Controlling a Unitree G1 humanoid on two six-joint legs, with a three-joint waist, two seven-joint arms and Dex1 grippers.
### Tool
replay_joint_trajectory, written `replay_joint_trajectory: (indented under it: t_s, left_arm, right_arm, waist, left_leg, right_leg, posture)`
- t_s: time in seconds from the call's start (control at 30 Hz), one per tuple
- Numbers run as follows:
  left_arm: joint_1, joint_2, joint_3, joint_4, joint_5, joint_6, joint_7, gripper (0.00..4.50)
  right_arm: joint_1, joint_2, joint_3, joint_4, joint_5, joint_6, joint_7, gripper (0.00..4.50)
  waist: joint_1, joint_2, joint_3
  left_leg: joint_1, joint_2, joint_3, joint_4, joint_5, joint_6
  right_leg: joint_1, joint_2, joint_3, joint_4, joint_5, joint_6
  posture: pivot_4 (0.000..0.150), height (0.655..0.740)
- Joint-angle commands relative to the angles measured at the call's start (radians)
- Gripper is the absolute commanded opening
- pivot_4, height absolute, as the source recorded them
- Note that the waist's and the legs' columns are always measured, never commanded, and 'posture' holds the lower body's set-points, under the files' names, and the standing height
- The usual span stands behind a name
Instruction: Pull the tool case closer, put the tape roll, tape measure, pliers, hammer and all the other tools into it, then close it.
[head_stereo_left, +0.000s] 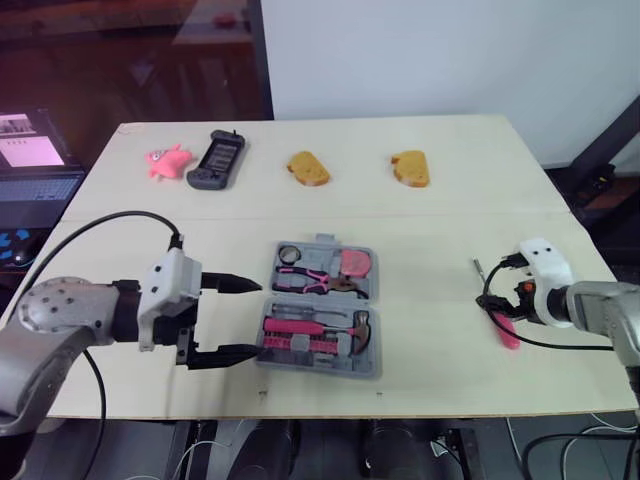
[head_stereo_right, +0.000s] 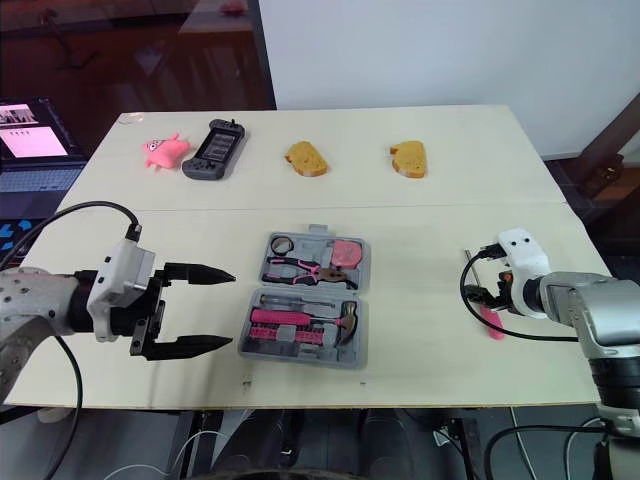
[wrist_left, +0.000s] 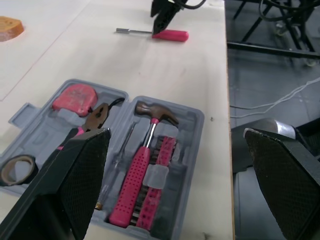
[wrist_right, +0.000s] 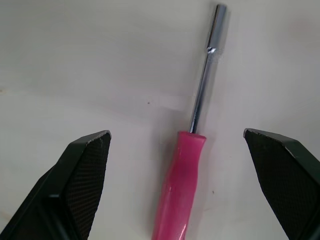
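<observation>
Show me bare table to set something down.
Bare: the stretch between the tool case and the pink driver; the band between the case and the far row of toy, game controller, bread pieces. Crowded: left of the case, at the open left gripper; the open right gripper straddles the driver.

The counter (head_stereo_left: 440, 225) presents a pale, matt, wood-like surface. The tool case (wrist_left: 197, 120) is moulded in grey, matt plastic. The driver (wrist_right: 190, 155) is fitted with a glossy pink plastic handle and a polished metal shaft. The hammer (wrist_left: 142, 160) is given a dimpled pink plastic grip. The pads (wrist_right: 85, 175) of the right claw (wrist_right: 176, 134) are faced in black, finely textured material.
</observation>
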Motion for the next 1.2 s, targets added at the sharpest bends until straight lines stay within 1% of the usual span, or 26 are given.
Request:
replay_joint_trajectory:
  t_s: [0.03, 0.37, 0.4, 0.43, 0.5, 0.57, 0.6, 0.63, 0.67, 0.7, 0.77, 0.9, 1.07, 1.2]
  left_arm:
    - [0.032, 0.002, 0.058, -0.045, -0.011, -0.016, 0.025, 4.5]
    - [0.08, 0.011, 0.088, -0.067, -0.014, -0.018, 0.051, 4.5]
    - [0.08, 0.011, 0.088, -0.066, -0.011, -0.019, 0.051, 4.5]
    - [0.08, 0.011, 0.088, -0.066, -0.01, -0.019, 0.051, 4.5]
    - [0.08, 0.012, 0.089, -0.065, -0.009, -0.02, 0.052, 4.5]
    - [0.079, 0.013, 0.087, -0.064, -0.008, -0.021, 0.051, 4.5]
    - [0.079, 0.014, 0.087, -0.063, -0.007, -0.021, 0.051, 4.5]
    - [0.08, 0.016, 0.086, -0.062, -0.005, -0.022, 0.049, 4.5]
    - [0.081, 0.017, 0.085, -0.062, -0.005, -0.022, 0.047, 4.5]
    - [0.078, 0.017, 0.083, -0.061, -0.006, -0.021, 0.048, 4.5]
    - [0.075, 0.017, 0.08, -0.059, -0.006, -0.021, 0.048, 4.5]
    - [0.074, 0.016, 0.074, -0.053, -0.003, -0.025, 0.044, 4.5]
    - [0.072, 0.011, 0.051, -0.046, 0.017, -0.043, 0.042, 4.5]
    - [0.072, 0.013, 0.048, -0.046, 0.014, -0.038, 0.043, 4.5]
  right_arm:
    - [-0.038, -0.009, 0.015, 0.052, -0.036, -0.008, 0.01, 4.49]
    - [-0.095, 0.068, 0.038, 0.195, -0.068, -0.046, 0.027, 4.49]
    - [-0.098, 0.075, 0.034, 0.208, -0.07, -0.044, 0.026, 3.98]
    - [-0.099, 0.079, 0.03, 0.217, -0.071, -0.042, 0.028, 3.68]
    - [-0.1, 0.083, 0.028, 0.225, -0.074, -0.043, 0.034, 2.81]
    - [-0.097, 0.084, 0.027, 0.227, -0.078, -0.045, 0.037, 1.69]
    - [-0.092, 0.084, 0.025, 0.222, -0.079, -0.045, 0.037, 1.37]
    - [-0.086, 0.083, 0.021, 0.213, -0.077, -0.041, 0.037, 0.73]
    - [-0.078, 0.083, 0.015, 0.197, -0.073, -0.032, 0.038, 0.46]
    - [-0.073, 0.083, 0.012, 0.182, -0.07, -0.023, 0.038, 0.38]
    - [-0.06, 0.087, 0.002, 0.131, -0.058, 0.012, 0.033, 0.38]
    - [-0.032, 0.109, -0.028, -0.047, -0.018, 0.132, 0.008, 0.38]
    - [-0.026, 0.244, -0.049, -0.253, -0.016, 0.304, -0.107, 0.38]
    - [-0.035, 0.384, -0.084, -0.306, -0.046, 0.403, -0.196, 0.38]
  waist:
    - [-0.001, 0.0, 0.0]
    - [-0.001, 0.0, 0.0]
    - [-0.001, 0.0, 0.0]
    - [-0.001, 0.0, 0.0]
    - [-0.001, 0.0, 0.0]
    - [-0.002, 0.0, 0.0]
    - [-0.002, 0.0, 0.0]
    - [-0.003, 0.001, 0.0]
    - [-0.002, 0.001, 0.0]
    - [-0.002, 0.001, 0.0]
    - [-0.002, 0.001, 0.0]
    - [-0.003, 0.001, 0.0]
    - [-0.005, 0.001, 0.0]
    - [-0.001, 0.001, -0.001]
  left_leg:
    - [0.0, 0.0, 0.0, 0.001, 0.0, 0.0]
    - [0.0, 0.0, 0.0, 0.003, 0.0, 0.0]
    - [0.0, 0.0, 0.001, 0.003, 0.0, 0.0]
    - [0.0, 0.0, 0.0, 0.003, 0.0, 0.0]
    - [0.0, 0.0, 0.0, 0.003, 0.0, 0.0]
    - [0.0, 0.0, 0.0, 0.003, 0.0, 0.0]
    - [0.0, 0.0, 0.0, 0.003, 0.0, 0.0]
    - [0.0, 0.0, 0.0, 0.003, 0.0, 0.0]
    - [0.0, 0.0, 0.0, 0.003, 0.0, 0.0]
    - [0.0, 0.0, 0.0, 0.003, 0.0, 0.0]
    - [0.0, 0.0, 0.0, 0.003, 0.0, 0.0]
    - [0.0, 0.0, 0.0, 0.003, 0.0, 0.0]
    - [0.0, 0.0, 0.0, 0.003, 0.0, 0.0]
    - [0.0, 0.0, 0.0, 0.003, 0.0, -0.001]
  right_leg:
    - [0.0, 0.0, 0.0, 0.0, 0.0, 0.0]
    - [0.001, 0.001, 0.0, 0.0, 0.002, -0.002]
    - [0.001, 0.001, 0.0, 0.0, 0.003, -0.001]
    - [0.001, 0.001, 0.0, 0.0, 0.003, 0.0]
    - [0.001, 0.001, 0.0, 0.0, 0.003, 0.0]
    - [0.001, 0.001, 0.0, 0.0, 0.003, 0.0]
    - [0.001, 0.001, 0.0, 0.0, 0.003, 0.0]
    - [0.001, 0.001, 0.0, 0.0, 0.003, 0.0]
    - [0.001, 0.001, 0.0, 0.0, 0.003, 0.0]
    - [0.001, 0.001, 0.0, 0.0, 0.003, 0.0]
    - [0.001, 0.001, 0.0, 0.0, 0.003, 0.0]
    - [0.0, 0.001, 0.0, 0.0, 0.003, 0.0]
    - [0.0, 0.001, 0.001, 0.002, 0.003, 0.0]
    - [0.0, 0.001, 0.001, 0.002, 0.003, 0.0]
  posture:
    - [0.15, 0.74]
    - [0.15, 0.74]
    - [0.15, 0.74]
    - [0.15, 0.74]
    - [0.15, 0.74]
    - [0.15, 0.74]
    - [0.15, 0.74]
    - [0.15, 0.74]
    - [0.15, 0.74]
    - [0.15, 0.74]
    - [0.15, 0.74]
    - [0.15, 0.74]
    - [0.15, 0.74]
    - [0.15, 0.74]
